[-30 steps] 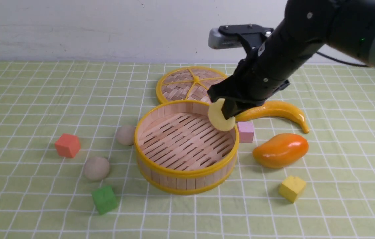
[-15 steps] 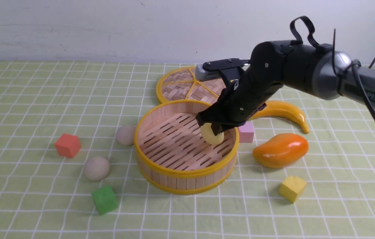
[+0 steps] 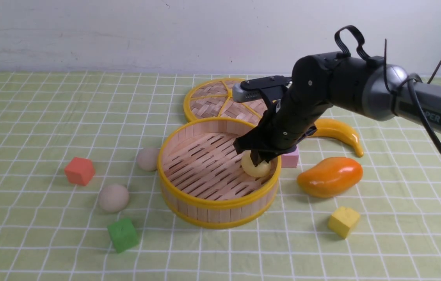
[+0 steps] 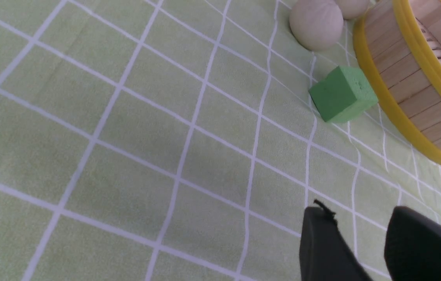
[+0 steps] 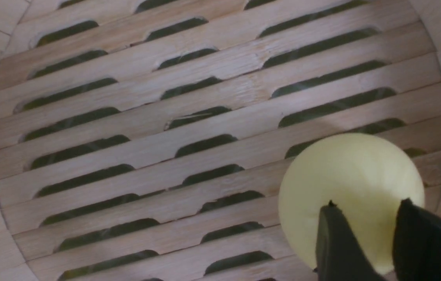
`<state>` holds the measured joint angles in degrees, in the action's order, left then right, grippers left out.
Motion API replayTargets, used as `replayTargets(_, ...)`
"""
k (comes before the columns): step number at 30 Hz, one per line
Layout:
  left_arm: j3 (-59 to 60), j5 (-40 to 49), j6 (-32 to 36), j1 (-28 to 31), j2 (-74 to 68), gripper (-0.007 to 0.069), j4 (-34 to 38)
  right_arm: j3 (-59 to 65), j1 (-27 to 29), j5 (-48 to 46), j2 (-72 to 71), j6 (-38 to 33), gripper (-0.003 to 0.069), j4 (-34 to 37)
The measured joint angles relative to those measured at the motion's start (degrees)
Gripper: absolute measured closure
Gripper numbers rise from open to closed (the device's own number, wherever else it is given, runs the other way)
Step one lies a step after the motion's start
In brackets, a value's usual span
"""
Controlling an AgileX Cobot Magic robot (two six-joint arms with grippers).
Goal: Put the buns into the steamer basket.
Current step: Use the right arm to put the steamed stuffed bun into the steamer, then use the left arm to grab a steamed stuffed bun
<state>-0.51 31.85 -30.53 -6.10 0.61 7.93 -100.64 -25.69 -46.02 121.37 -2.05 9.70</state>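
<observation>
Two beige buns (image 3: 148,159) (image 3: 113,198): left of basket (image 3: 205,203).
Yellow bun (image 3: 257,168): inside basket, near right wall.
Right claw (image 3: 258,158): released, just above it.
Right of basket: pink cube (image 3: 291,158), mango (image 3: 329,176).
Room: bare slats (image 3: 205,168) leftward.

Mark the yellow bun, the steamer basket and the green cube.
yellow bun (image 3: 258,171): front view, its lower front.
steamer basket (image 3: 216,203): front view, near top rim.
green cube (image 4: 341,93): left wrist view, middle of the cube.
</observation>
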Motion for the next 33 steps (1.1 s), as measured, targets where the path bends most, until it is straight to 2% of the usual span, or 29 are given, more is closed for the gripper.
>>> replayTargets(5, 0.0, 0.0, 0.0, 0.0, 0.0, 0.0386, 0.0, 0.0, 0.0, -1.0, -0.1, 0.1, 0.0302, -0.2)
replayTargets(7, 0.0, 0.0, 0.0, 0.0, 0.0, 0.0386, 0.0, 0.0, 0.0, -1.9, -0.4, 0.1, 0.0278, -0.4)
replayTargets(11, 0.0, 0.0, 0.0, 0.0, 0.0, 0.0386, 0.0, 0.0, 0.0, -3.8, -3.0, 0.4, 0.0263, -1.9)
replayTargets(16, 0.0, 0.0, 0.0, 0.0, 0.0, 0.0386, 0.0, 0.0, 0.0, -6.9, -11.6, 5.2, 0.0272, -7.3)
replayTargets(22, 0.0, 0.0, 0.0, 0.0, 0.0, 0.0386, 0.0, 0.0, 0.0, -14.4, -21.8, 10.9, 0.0371, -13.4)
replayTargets(27, 0.0, 0.0, 0.0, 0.0, 0.0, 0.0386, 0.0, 0.0, 0.0, -23.0, -33.4, 12.0, 0.0622, -15.5)
replayTargets(28, 0.0, 0.0, 0.0, 0.0, 0.0, 0.0386, 0.0, 0.0, 0.0, -23.8, -34.8, 12.0, 0.0650, -15.6)
replayTargets(30, 0.0, 0.0, 0.0, 0.0, 0.0, 0.0386, 0.0, 0.8, 0.0, -24.2, -39.6, 11.5, 0.0677, -16.2)
replayTargets(33, 0.0, 0.0, 0.0, 0.0, 0.0, 0.0386, 0.0, 5.9, 0.0, -22.1, -48.5, 10.2, 0.0679, -16.3)
